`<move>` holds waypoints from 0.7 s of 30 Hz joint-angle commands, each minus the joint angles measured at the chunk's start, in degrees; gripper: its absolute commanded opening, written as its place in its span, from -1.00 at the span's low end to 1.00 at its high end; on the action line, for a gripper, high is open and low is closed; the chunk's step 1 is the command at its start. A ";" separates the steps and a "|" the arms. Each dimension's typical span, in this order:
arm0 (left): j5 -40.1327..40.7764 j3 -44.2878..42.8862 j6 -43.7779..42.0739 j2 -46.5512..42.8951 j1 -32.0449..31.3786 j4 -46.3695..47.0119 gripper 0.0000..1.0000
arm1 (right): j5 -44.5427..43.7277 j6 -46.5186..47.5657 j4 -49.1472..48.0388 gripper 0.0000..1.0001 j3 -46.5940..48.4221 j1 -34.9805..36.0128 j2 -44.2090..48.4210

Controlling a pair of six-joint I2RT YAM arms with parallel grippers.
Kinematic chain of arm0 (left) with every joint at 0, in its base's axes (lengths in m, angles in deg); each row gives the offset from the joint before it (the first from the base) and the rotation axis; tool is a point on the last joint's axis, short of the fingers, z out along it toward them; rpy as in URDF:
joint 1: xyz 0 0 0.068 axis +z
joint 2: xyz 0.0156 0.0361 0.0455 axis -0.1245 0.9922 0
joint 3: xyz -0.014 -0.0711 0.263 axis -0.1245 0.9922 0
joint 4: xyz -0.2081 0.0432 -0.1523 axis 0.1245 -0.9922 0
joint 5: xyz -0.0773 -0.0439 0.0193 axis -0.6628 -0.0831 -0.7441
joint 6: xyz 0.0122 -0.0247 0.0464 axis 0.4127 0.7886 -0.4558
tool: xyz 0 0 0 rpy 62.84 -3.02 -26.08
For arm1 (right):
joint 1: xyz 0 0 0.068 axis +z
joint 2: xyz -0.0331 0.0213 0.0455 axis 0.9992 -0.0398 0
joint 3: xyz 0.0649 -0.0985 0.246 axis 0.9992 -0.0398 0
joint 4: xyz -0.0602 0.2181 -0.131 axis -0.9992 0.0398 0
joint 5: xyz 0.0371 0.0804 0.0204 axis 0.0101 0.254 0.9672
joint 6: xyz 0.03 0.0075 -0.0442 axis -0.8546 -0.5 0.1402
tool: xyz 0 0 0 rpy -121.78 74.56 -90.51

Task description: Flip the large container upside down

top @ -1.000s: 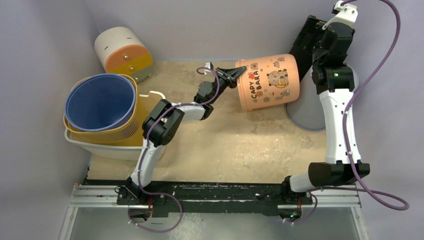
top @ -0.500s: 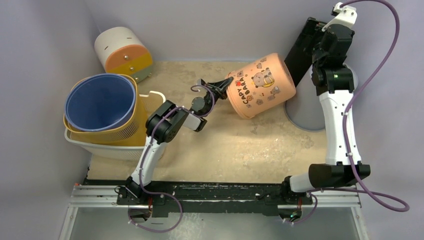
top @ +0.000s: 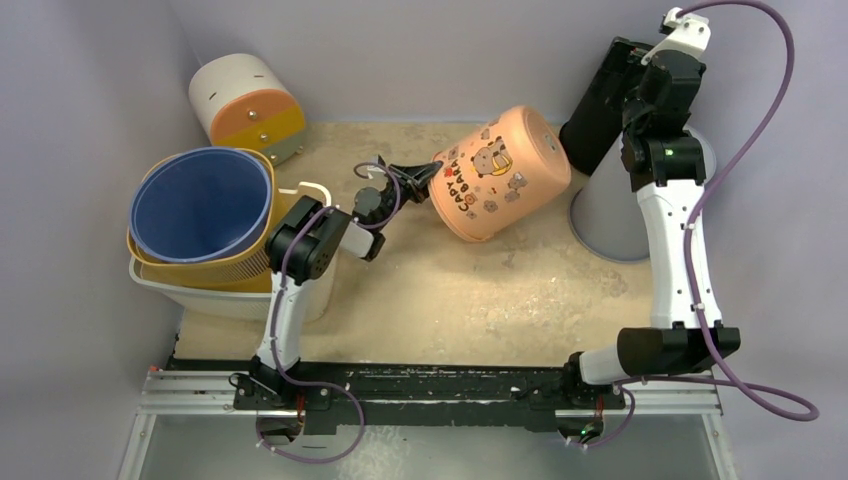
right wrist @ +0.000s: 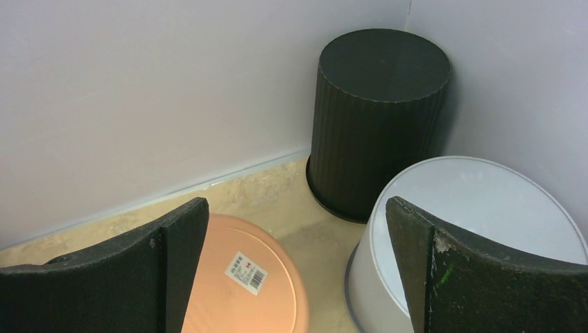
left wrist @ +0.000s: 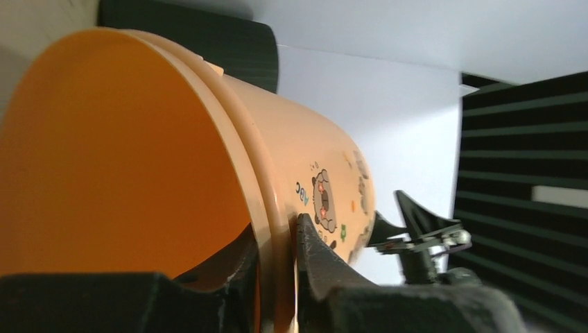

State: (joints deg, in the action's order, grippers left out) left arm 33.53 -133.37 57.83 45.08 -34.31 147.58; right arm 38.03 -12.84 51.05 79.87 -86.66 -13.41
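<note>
Orange container (top: 497,172) sits tilted at far centre of the tabletop (top: 480,300), mouth down-left, base up-right — looks mid-flip. Left claw (left wrist: 277,243) is nearly closed, pinching the rim with one finger inside and one outside, for leverage. Right claw (right wrist: 295,208) gapes wide — holds nothing

The large container (top: 500,175), a peach-orange bucket printed with capybara cartoons and "CAPYBARA" lettering, is tipped steeply. Its base points up toward the far right corner of the surface (top: 480,300) and its open mouth faces down-left, near the far edge.
</note>
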 commanded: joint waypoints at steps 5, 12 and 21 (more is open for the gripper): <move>-7.43 0.40 -29.66 -0.63 2.50 -36.60 -0.46 | 0.43 0.51 -2.08 1.00 -0.92 -0.09 0.82; -6.38 0.51 -36.06 -0.77 3.62 -43.60 -0.23 | 0.87 0.34 -2.02 1.00 -2.03 -0.09 1.14; -5.71 -5.55 -45.61 -3.87 3.56 -58.19 -0.22 | 1.85 0.38 -2.10 1.00 -3.27 -0.09 1.83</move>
State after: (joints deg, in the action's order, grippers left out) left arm 26.93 -136.91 22.51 42.76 -30.74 104.89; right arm 38.45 -12.86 50.98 77.20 -86.66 -13.38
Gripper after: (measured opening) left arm 0.387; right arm 0.998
